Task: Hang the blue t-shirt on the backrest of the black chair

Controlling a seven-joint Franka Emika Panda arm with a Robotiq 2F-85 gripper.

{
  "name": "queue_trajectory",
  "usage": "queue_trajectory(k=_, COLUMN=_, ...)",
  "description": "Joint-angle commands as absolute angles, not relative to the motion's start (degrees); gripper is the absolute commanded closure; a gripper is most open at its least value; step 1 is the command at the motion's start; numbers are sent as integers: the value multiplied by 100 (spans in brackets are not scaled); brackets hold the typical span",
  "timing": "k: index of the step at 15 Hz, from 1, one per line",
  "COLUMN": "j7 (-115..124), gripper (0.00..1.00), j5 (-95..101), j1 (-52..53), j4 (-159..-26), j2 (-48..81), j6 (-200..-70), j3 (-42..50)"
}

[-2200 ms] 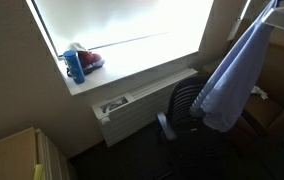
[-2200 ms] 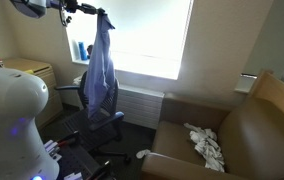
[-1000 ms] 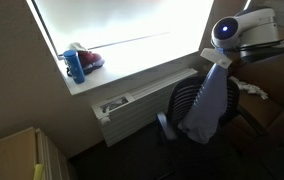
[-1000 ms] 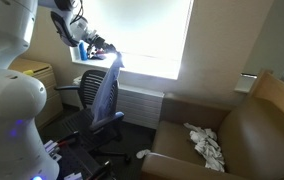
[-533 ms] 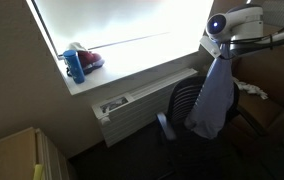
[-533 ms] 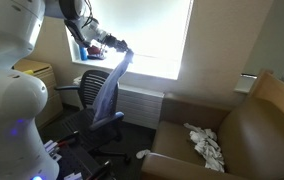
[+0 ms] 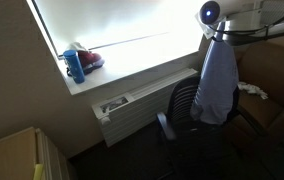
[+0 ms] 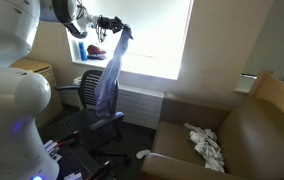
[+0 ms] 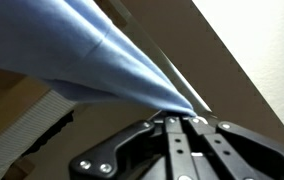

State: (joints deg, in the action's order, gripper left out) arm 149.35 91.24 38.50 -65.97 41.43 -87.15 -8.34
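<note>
The blue t-shirt (image 7: 218, 82) hangs in a long drape from my gripper (image 7: 218, 38), which is shut on its top end. In an exterior view the shirt (image 8: 109, 78) falls from my gripper (image 8: 123, 29) down over the black chair (image 8: 94, 105). The black chair (image 7: 183, 108) stands below the window, its mesh backrest just behind the shirt's lower part. In the wrist view the blue cloth (image 9: 82, 55) runs out from between my closed fingers (image 9: 177, 122). I cannot tell whether the shirt's lower end rests on the backrest.
A bright window with a sill holding a blue bottle (image 7: 74, 66) and a red item. A radiator (image 7: 132, 100) sits under the sill. A brown armchair (image 8: 232, 130) with white cloth (image 8: 207, 145) stands beside the chair. A wooden cabinet (image 7: 17, 155) is nearby.
My gripper has risen with the shirt and shifted over the chair. The shirt now hangs straighter and longer against the backrest than half a second ago.
</note>
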Motion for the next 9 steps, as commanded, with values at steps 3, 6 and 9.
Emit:
queue_trajectory(k=3, j7=14933, gripper=96, j5=9656, j1=3926, j4=-5982, j2=4678, j6=-8592, j3=-517)
queue_trajectory(k=6, j7=14933, gripper=96, j5=9761, j1=3922, j4=-5655, j2=4988, j6=-8553, j3=-410)
queue_trajectory(k=9, j7=14891, gripper=99, j5=9150, j1=3718, j4=-5695, j2=4930, j6=-8862, j3=-787)
